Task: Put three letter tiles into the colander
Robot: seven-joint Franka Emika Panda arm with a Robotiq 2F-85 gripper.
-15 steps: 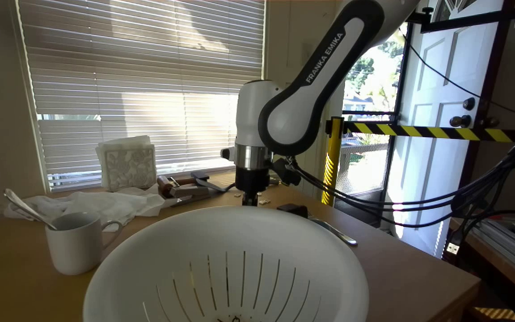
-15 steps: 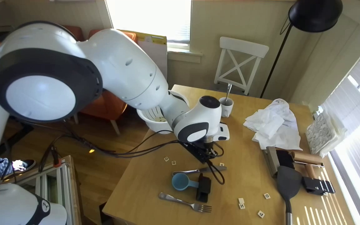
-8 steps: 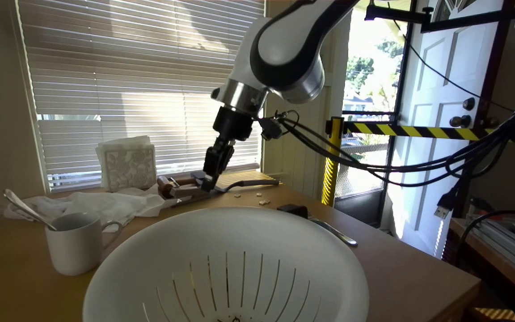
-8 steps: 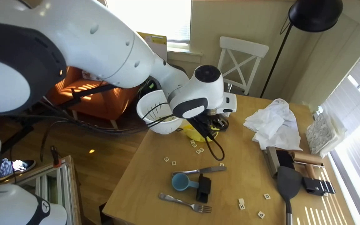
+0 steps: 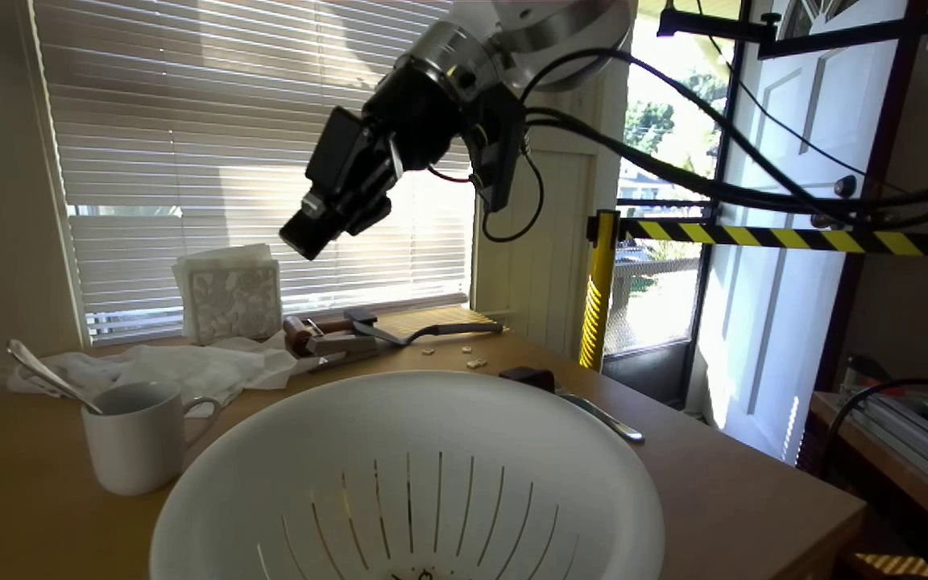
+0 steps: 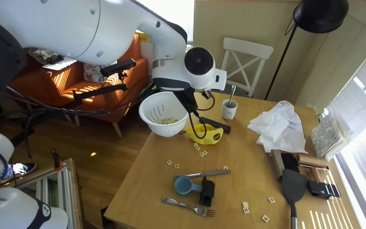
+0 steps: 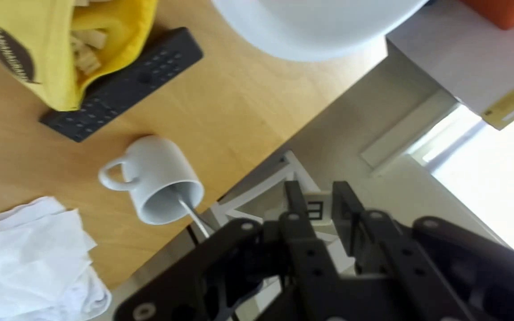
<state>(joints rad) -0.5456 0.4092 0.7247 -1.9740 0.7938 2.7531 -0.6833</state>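
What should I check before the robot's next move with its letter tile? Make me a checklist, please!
1. Letter tile gripped by the hand: ok.
2. Colander open side up: ok.
3. Hand over the colander: not ok; it looks off to one side.
4. Hand pointing straight down: not ok; it's tilted.
5. Mug standing upright: ok.
6. Count inside the colander: cannot tell; small shapes there are unclear.
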